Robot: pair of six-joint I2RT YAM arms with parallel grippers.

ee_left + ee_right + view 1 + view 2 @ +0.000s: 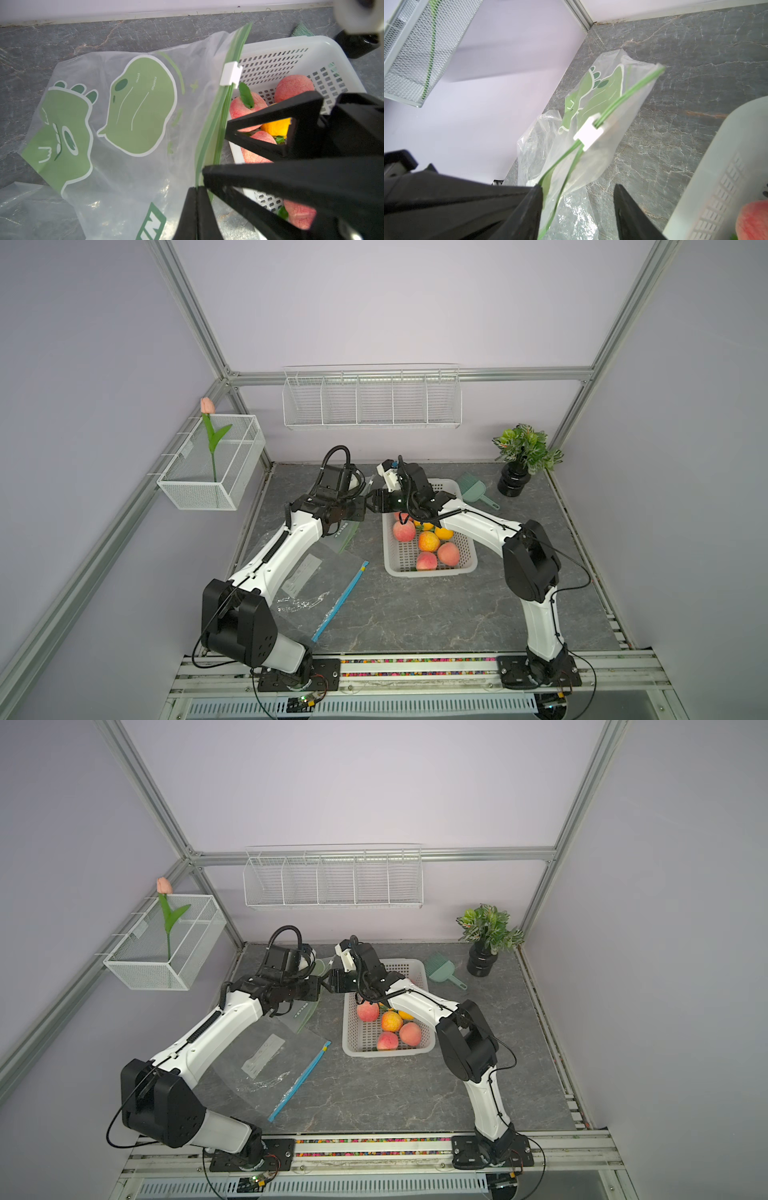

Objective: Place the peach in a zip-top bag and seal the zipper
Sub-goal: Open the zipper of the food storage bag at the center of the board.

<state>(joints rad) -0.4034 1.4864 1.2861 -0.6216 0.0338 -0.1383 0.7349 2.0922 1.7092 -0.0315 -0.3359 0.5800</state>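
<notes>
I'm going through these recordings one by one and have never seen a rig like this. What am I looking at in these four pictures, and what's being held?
Two robot arms stand at the near edge of a grey table, each ending in a two-fingered hand. Both top views look down on the whole scene; the other two pictures come from cameras on the arms' wrists. On the table are a white basket of peaches, a clear bag with a blue zipper lying flat, a green scoop and a potted plant. The left hand is shut on the rim of a green-printed zip-top bag, holding it up beside the basket. The right hand is open, its fingers either side of that rim, near the white slider. No peach is held.
</notes>
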